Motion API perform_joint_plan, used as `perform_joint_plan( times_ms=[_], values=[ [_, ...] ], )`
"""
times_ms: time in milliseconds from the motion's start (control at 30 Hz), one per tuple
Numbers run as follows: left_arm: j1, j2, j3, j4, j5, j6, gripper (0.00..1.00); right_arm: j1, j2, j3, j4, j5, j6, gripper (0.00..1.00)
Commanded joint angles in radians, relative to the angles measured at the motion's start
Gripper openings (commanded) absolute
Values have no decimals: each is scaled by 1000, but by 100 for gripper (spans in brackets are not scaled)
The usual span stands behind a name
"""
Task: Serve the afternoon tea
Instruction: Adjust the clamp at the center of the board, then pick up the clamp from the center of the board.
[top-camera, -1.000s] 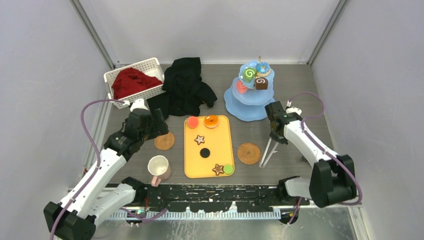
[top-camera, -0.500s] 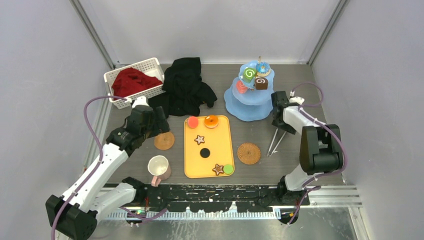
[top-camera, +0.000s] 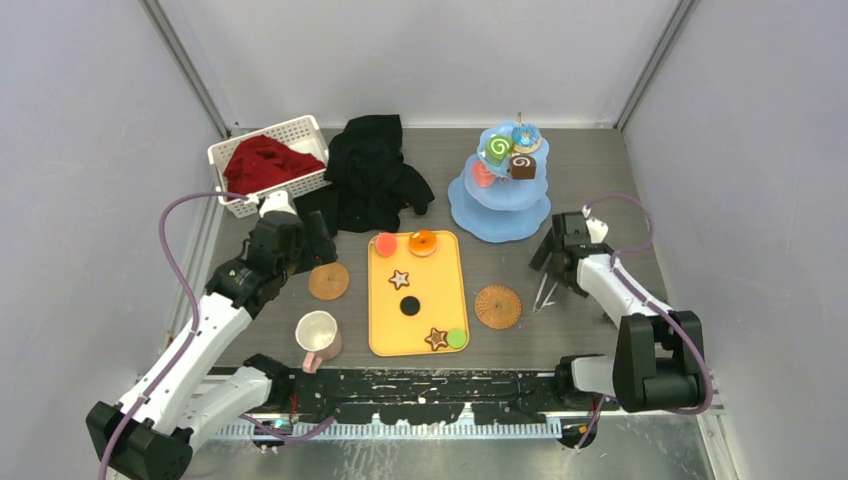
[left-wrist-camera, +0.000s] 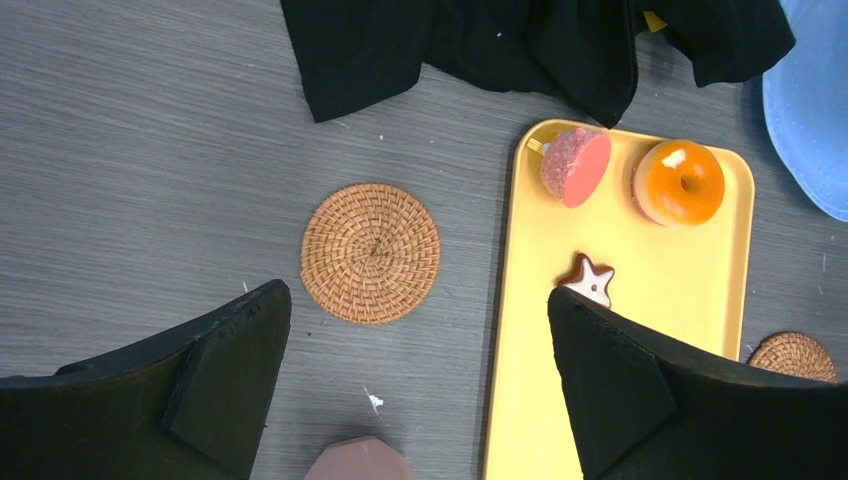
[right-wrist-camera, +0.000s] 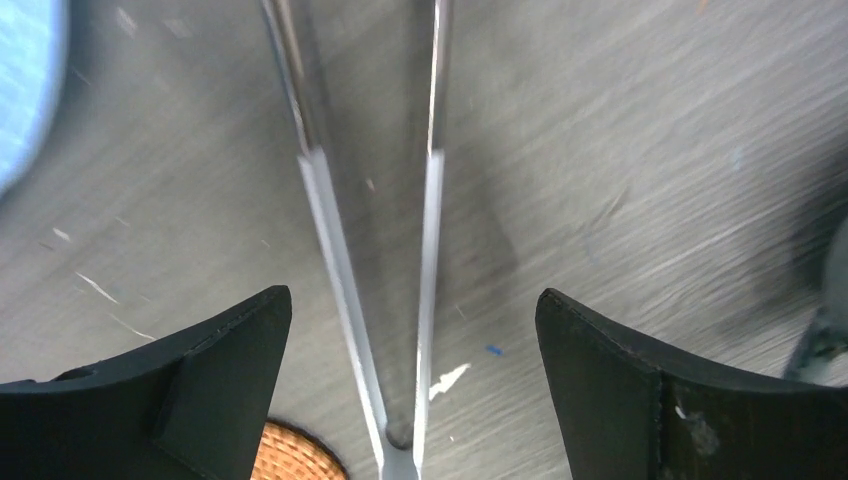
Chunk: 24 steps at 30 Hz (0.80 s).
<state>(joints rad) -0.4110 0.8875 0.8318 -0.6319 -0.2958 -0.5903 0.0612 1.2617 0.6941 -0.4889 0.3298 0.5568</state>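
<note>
The right claw (top-camera: 553, 256) hung with its fingers spread wide, gripping nothing. The tongs (right-wrist-camera: 335, 250) lay flat on the worktop (top-camera: 590, 160) between those fingers, their hinge end toward the near side. They sat just right of a woven coaster (top-camera: 497, 306), probably within easy reach because they are the tool for lifting sweets.

The left claw (left-wrist-camera: 415, 295) was likewise spread and empty, hovering over the other coaster (left-wrist-camera: 370, 252) beside the tray (left-wrist-camera: 520, 400). The mug (top-camera: 318, 335) stood nearer, not on that coaster.

The blue stand (top-camera: 498, 215) at far right carried a few sweets (top-camera: 510, 152) on its upper tiers. Others lay on the tray in the middle, so the serving looked only partly done.
</note>
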Motion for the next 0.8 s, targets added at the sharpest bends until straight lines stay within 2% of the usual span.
perform_joint_plan(
  times_ms=[0, 233, 433, 500, 567, 600, 767],
  values=[
    [5, -29, 29, 67, -2, 30, 99, 7, 15, -64, 62, -102, 71, 97],
    [4, -17, 37, 67, 27, 37, 99, 9, 108, -68, 176, -24, 62, 73],
    [4, -24, 23, 73, 28, 33, 99, 11, 224, -3, 187, -6, 59, 61],
    [4, -25, 22, 71, 28, 34, 99, 11, 246, 22, 167, 12, 60, 46],
    [4, -26, 24, 68, 27, 36, 99, 11, 221, 33, 140, 21, 61, 29],
    [4, -25, 25, 66, 26, 38, 100, 11, 191, 33, 125, 20, 64, 23],
    [4, -22, 27, 71, 24, 38, 99, 11, -12, 81, -56, 9, 46, 13]
  ],
)
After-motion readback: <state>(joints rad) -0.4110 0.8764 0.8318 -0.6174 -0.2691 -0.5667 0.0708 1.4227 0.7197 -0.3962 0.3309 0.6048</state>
